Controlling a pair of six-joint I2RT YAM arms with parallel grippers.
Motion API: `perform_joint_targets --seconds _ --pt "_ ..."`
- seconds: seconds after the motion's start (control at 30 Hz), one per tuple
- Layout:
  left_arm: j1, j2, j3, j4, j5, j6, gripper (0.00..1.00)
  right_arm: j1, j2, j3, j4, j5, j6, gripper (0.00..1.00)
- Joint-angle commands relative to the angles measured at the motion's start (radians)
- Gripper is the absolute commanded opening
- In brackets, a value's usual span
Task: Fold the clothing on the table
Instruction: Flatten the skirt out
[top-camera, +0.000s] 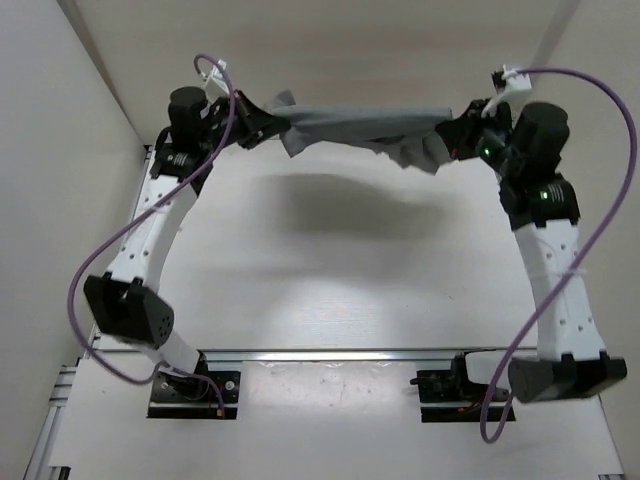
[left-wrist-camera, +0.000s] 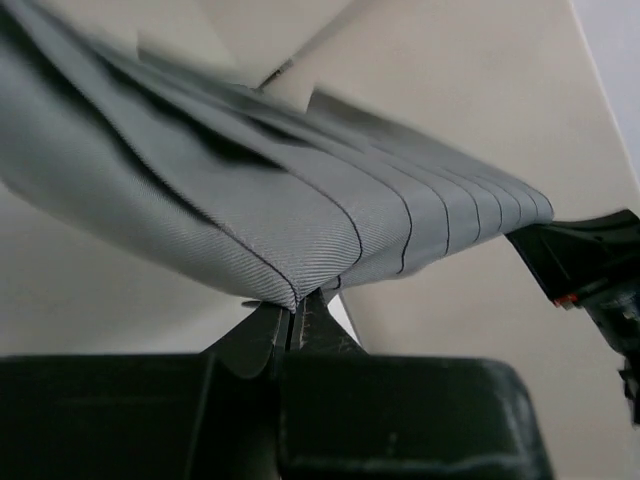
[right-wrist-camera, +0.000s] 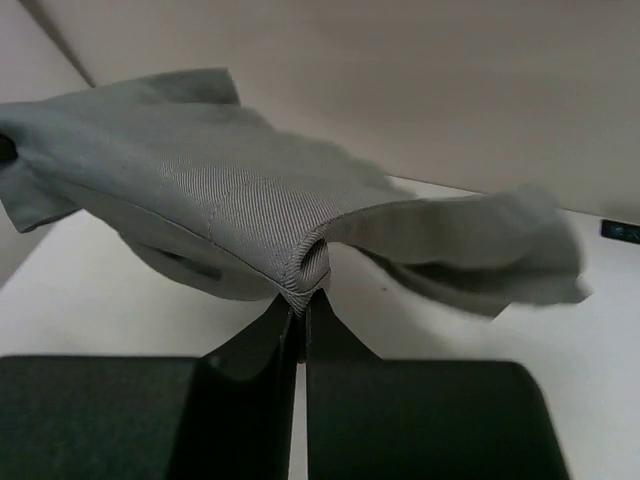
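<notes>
One wide white desk (top-camera: 330, 280), flat and matte with metal rails at its near edge, fills the overhead view. Two white arms rise from that edge, the left arm (top-camera: 150, 235) and the right arm (top-camera: 555, 270), and reach toward the far side.

Between them hangs the clothing (top-camera: 360, 122), a grey garment stretched like a hammock in the air above the far half of the desk. It touches nothing below, and its shadow lies on the white surface underneath. The cloth is a fine twill weave with sewn pleats running in straight parallel ridges.

A loose corner droops and curls near the right end, so the clothing looks light, soft and limp, with no stiffness of its own. The pleated part seems a little firmer and likely to fold along its ridges. The weave looks grippy rather than slick, and nothing about it seems fragile.

The left fingers (left-wrist-camera: 262, 340) are pressed together on the pleated edge, pinching several layers at once. The right fingers (right-wrist-camera: 258, 340) pinch a bunched hem at the opposite end, where the cloth puckers into a small roll just above the tips.

Corners and hemmed edges look like the best places to hold, since a grip in the middle would only gather loose cloth.
</notes>
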Motion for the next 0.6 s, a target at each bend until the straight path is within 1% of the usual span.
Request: perform_joint_targets --seconds 0.0,0.03,0.07,0.1,0.13,0.17,0.23,0.27,0.33,0.37,0.43,0.5,0.57 --pt "0.021 -0.162 -0.248 0.041 0.000 0.004 0.00 -0.059 -0.104 -0.225 0.046 -0.039 0.050 0.00" --pt "0.012 -0.195 -0.377 0.061 -0.002 -0.006 0.00 -0.062 -0.150 -0.344 0.049 -0.048 0.070 0.00" --pt "-0.002 -0.250 -0.506 0.070 -0.014 -0.005 0.00 -0.056 -0.193 -0.409 0.039 -0.070 0.080 0.00" --pt "-0.020 -0.299 -0.571 0.069 -0.014 0.001 0.00 -0.040 -0.243 -0.527 0.014 -0.084 0.110 0.00" --pt "-0.032 -0.337 -0.687 0.061 -0.011 0.004 0.00 -0.027 -0.273 -0.631 -0.007 -0.116 0.141 0.00" --pt "-0.057 -0.354 -0.742 0.029 -0.009 0.018 0.00 -0.020 -0.290 -0.681 -0.027 -0.139 0.164 0.00" --pt "-0.087 -0.417 -0.909 -0.056 0.000 0.029 0.00 -0.006 -0.330 -0.833 -0.127 -0.238 0.259 0.01" --pt "-0.110 -0.426 -0.961 -0.136 0.018 0.037 0.00 0.004 -0.357 -0.864 -0.159 -0.271 0.271 0.00" --pt "-0.134 -0.495 -1.027 -0.208 0.050 0.046 0.00 0.003 -0.397 -0.922 -0.286 -0.309 0.299 0.00" --pt "-0.147 -0.518 -1.078 -0.225 0.063 0.012 0.00 0.003 -0.443 -0.927 -0.326 -0.312 0.302 0.00" --pt "-0.146 -0.625 -1.147 -0.221 0.093 -0.061 0.00 0.003 -0.472 -0.916 -0.447 -0.321 0.294 0.00" --pt "-0.125 -0.682 -1.240 -0.209 0.139 -0.123 0.00 0.010 -0.462 -0.886 -0.535 -0.306 0.276 0.00" --pt "-0.106 -0.761 -1.294 -0.224 0.156 -0.157 0.00 0.039 -0.451 -0.887 -0.609 -0.334 0.271 0.00"
